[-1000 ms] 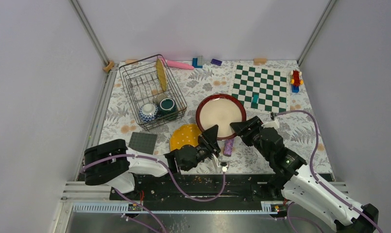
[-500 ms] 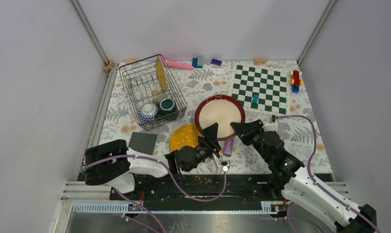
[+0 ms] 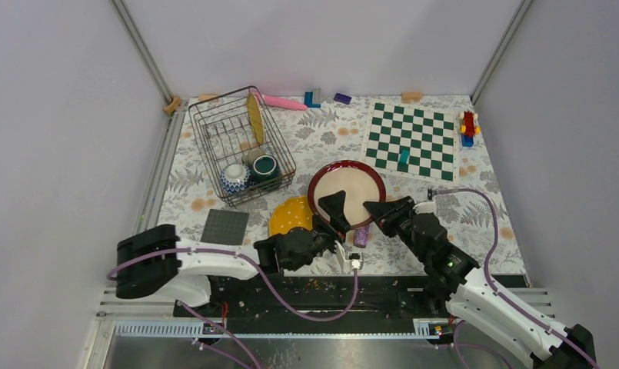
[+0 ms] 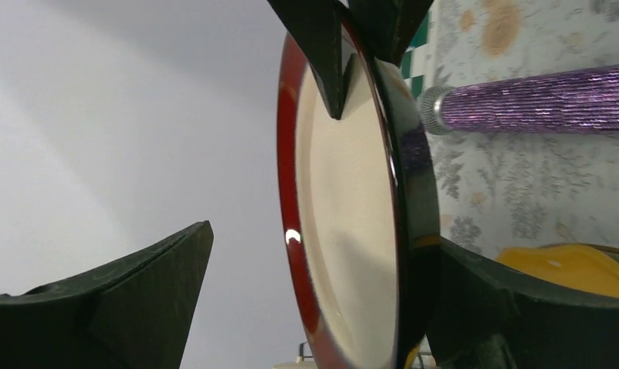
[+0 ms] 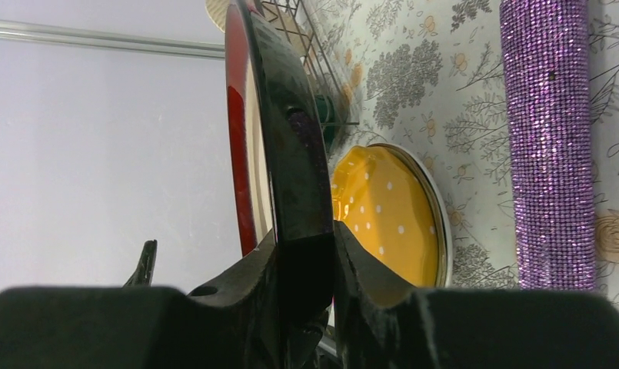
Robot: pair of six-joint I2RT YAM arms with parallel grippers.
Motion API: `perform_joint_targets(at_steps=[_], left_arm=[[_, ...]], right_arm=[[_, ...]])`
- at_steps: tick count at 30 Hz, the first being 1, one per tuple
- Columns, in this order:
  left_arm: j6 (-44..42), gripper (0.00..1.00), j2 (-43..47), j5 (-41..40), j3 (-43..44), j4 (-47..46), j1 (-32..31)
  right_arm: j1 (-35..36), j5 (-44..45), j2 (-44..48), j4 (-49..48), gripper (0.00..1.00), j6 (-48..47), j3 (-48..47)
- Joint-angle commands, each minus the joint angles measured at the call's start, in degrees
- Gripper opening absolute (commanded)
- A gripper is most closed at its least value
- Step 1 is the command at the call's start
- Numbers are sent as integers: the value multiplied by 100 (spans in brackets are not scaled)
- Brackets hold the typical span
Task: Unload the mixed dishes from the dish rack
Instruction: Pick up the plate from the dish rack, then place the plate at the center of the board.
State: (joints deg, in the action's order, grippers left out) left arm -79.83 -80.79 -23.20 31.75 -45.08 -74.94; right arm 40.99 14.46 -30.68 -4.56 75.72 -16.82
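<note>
The dark red-rimmed cream plate point(image 3: 351, 188) is held roughly level above the table, near the front centre. My right gripper point(image 3: 377, 209) is shut on its near right rim; in the right wrist view both fingers point(image 5: 367, 269) press the dark rim point(image 5: 294, 154). My left gripper point(image 3: 333, 211) is open around the plate point(image 4: 344, 192), one finger point(image 4: 137, 300) well clear of its face. The dish rack point(image 3: 214, 123) at the left holds an upright yellowish plate point(image 3: 254, 118), a blue-white bowl point(image 3: 234, 177), a teal mug point(image 3: 265, 167) and a small cup point(image 3: 253, 156).
A yellow dotted plate point(image 3: 291, 217) lies flat beside the left gripper. A purple glitter cylinder point(image 3: 361, 234) lies under the raised plate. A grey square mat point(image 3: 226, 226) sits front left, a checkerboard point(image 3: 412, 138) back right, and small toys point(image 3: 468, 127) along the back edge.
My left gripper has opened wide and let go of the red-rimmed plate. The right gripper has closed on its rim, and the plate has shifted slightly nearer.
</note>
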Motion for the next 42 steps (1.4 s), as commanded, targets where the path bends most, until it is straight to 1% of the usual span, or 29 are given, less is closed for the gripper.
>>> perform_joint_targets(at_steps=[1,3,4,6,8,10,12,14,17,19,22,24,26,28,30,32,34,36,38,42], left_arm=[[1378,99,1166,829,882,2593,-47],[1804,99,1496,1530,1324,4068,9],[1956,99,1635,1858,1490,4567,40],[2081,99,1854,2259,1688,5296,75],[2154,99,2040,2588,1727,5470,84],[2325,99,2193,2711,1736,5447,84],[2681,99,2333,2627,1773,5170,84],[3256,99,2492,2441,1775,4624,128],[4149,99,2628,1491,1785,3399,155],[4885,99,2583,724,2074,3099,167],[5964,99,2376,-363,2667,3082,377],[6818,99,2297,-1050,2958,3281,657],[7540,99,2319,-1561,2987,3450,974],[8109,99,2419,-2040,2755,3488,1250],[8419,99,2538,-2560,2421,3438,1402],[8634,99,2624,-3145,2066,3448,1462],[8907,99,2704,-3607,1881,3674,1480],[9246,99,2819,-3920,1704,3906,1503],[9481,99,2981,-4047,1524,4039,1531],[9831,99,3242,-4061,1153,4231,1589]], right_arm=[[23,461,295,-1279,0,242,24],[24,557,384,-1489,0,337,183],[28,578,418,-1598,0,365,260],[24,616,502,-1723,0,433,379],[21,621,550,-1699,0,431,415],[27,593,579,-1632,0,410,416],[31,534,576,-1491,0,319,372],[28,459,544,-1338,0,211,318],[26,337,505,-1230,0,112,298],[25,220,482,-1115,0,-11,258],[21,49,398,-975,0,-205,195],[22,-94,317,-968,0,-294,183],[20,-369,206,-975,0,-465,123],[28,-727,48,-908,0,-695,-26],[26,-1243,-220,-813,0,-1155,-251],[27,-1763,-525,-690,0,-1369,-477],[23,-2123,-883,-914,0,-1438,-569],[23,-2429,-1251,-1357,0,-1394,-568],[30,-2663,-1612,-1637,0,-1324,-622],[29,-2947,-2224,-1851,0,-1345,-861]])
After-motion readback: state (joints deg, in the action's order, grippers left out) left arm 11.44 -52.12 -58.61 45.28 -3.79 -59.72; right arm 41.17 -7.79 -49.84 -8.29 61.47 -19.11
